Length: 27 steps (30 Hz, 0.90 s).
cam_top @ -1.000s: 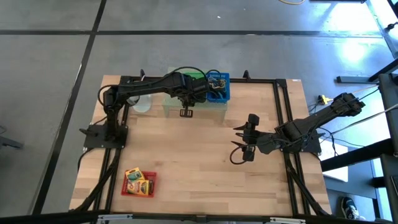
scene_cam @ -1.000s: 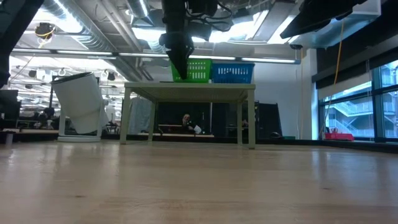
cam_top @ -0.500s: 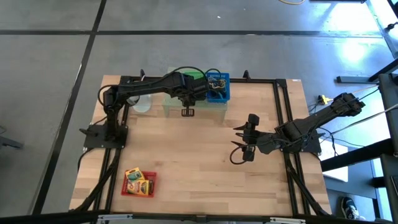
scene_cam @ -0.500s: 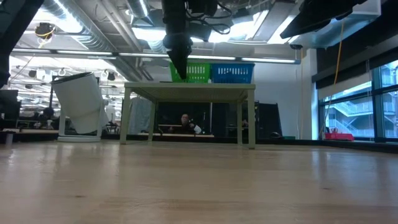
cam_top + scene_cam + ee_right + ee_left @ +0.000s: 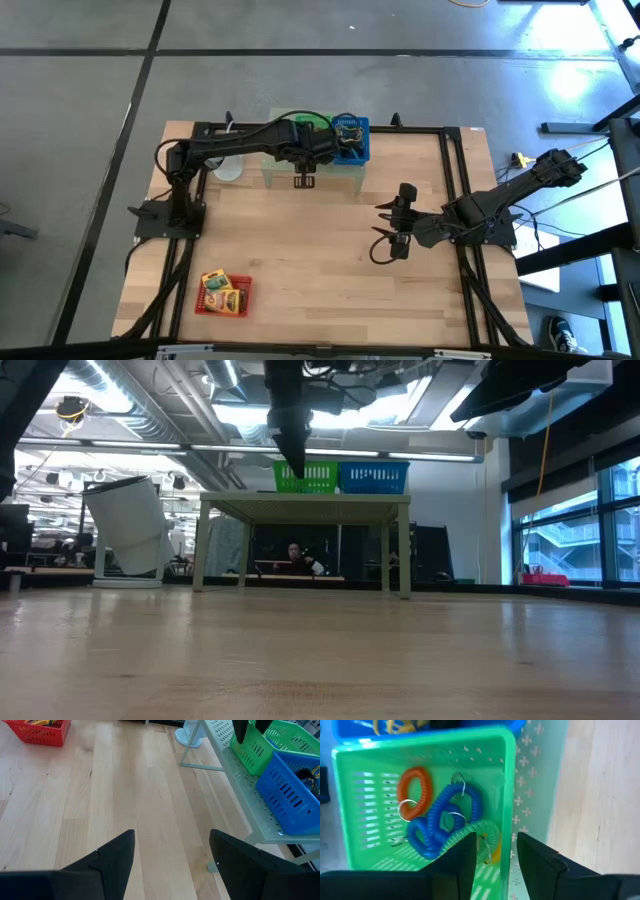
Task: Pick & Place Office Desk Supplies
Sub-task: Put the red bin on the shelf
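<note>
- We're looking down into the green basket (image 5: 375,805), where the coiled loops lie in a heap: an orange loop (image 5: 415,790), blue loops (image 5: 452,815) tangled across each other, and a green loop (image 5: 480,832) against the near wall, each with a small metal ring.
- The green loop sits just under our left hand (image 5: 495,857); its fingers stand apart with nothing between them, so we judge this a release over the basket, the loop down inside.
- From above, the left hand (image 5: 303,172) hangs at the front edge of the pale green mesh stand (image 5: 350,172) that carries the green basket and the blue basket (image 5: 352,140) side by side.
- To finish this step well, we'd want those fingers fully clear of the coil before lifting straight up. A coil or ring could snag a fingertip and come back out. We'd also keep off the basket wall, which lies right under the fingers.
- Farther out, the red tray (image 5: 222,296) with the yellow printed boxes (image 5: 218,290) waits near the front-left corner of the bench (image 5: 320,280), well apart from the stand.
- Our right hand (image 5: 398,232) hovers over bare bench at mid-right, fingers wide apart and empty, waiting.
</note>
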Available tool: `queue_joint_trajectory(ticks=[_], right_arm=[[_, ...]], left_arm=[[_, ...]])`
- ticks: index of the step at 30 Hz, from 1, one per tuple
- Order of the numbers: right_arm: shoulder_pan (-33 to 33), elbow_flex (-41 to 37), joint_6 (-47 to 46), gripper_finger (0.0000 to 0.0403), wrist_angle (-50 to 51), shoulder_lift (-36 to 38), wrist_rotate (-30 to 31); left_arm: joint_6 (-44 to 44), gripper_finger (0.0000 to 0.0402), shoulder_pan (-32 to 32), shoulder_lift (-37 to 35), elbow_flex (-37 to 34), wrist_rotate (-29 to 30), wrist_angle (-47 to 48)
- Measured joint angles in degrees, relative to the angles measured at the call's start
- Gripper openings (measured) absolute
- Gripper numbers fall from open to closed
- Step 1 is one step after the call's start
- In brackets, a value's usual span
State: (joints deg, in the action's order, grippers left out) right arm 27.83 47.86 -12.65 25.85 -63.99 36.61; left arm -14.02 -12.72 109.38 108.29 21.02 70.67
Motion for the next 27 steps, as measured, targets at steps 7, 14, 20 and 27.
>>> queue_joint_trajectory(ticks=[7, 14, 20, 27], right_arm=[[0.01, 0.00, -0.14, 0.0259, 0.08, 0.00, -0.02], [0.01, 0.00, -0.48, 0.0259, 0.55, 0.00, -0.23], [0.02, 0.00, -1.98, 0.0259, 1.22, 0.00, -0.25], [0.00, 0.00, -3.45, 0.0259, 1.67, 0.00, -1.38]], left_arm=[[2.33, 0.0135, 1.58, 0.00, 5.11, 0.18, 3.52], [15.19, 0.0131, 5.19, -0.14, 11.16, -3.23, 14.43], [31.40, 0.0134, 11.90, -0.04, 11.65, -22.14, 19.20], [44.26, 0.0132, 24.46, 0.02, 11.21, -25.36, 19.37]])
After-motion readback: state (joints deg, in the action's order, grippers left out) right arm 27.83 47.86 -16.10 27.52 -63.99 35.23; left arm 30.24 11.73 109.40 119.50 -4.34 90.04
